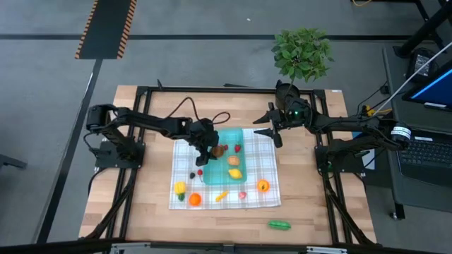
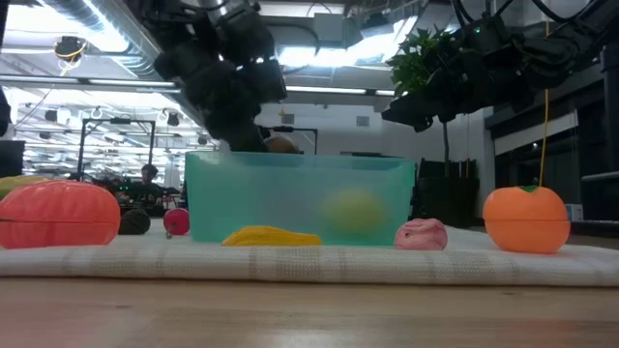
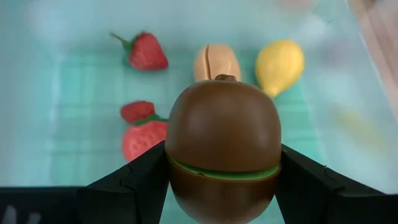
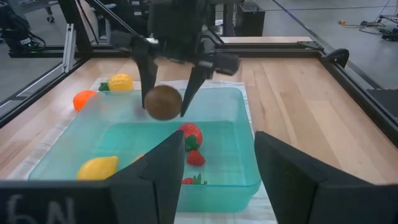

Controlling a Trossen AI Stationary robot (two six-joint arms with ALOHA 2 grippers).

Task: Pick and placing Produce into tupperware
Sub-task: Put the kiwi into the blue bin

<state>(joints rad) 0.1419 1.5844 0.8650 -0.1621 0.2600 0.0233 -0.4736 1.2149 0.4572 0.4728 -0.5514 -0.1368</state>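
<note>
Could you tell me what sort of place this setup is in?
Probably a robotics lab or workshop: a framed wooden table, floor hazard tape, a computer workstation alongside, and exposed ceiling ducts.

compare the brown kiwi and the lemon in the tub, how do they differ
The kiwi is brown and egg-shaped; the lemon is yellow with a pointed tip. The kiwi hangs clamped in the left gripper above the tub; the lemon lies loose on its floor. Both are small toy fruits.

Bright, even overhead light; soft shadows; the low view's foreground is blurred.
</note>
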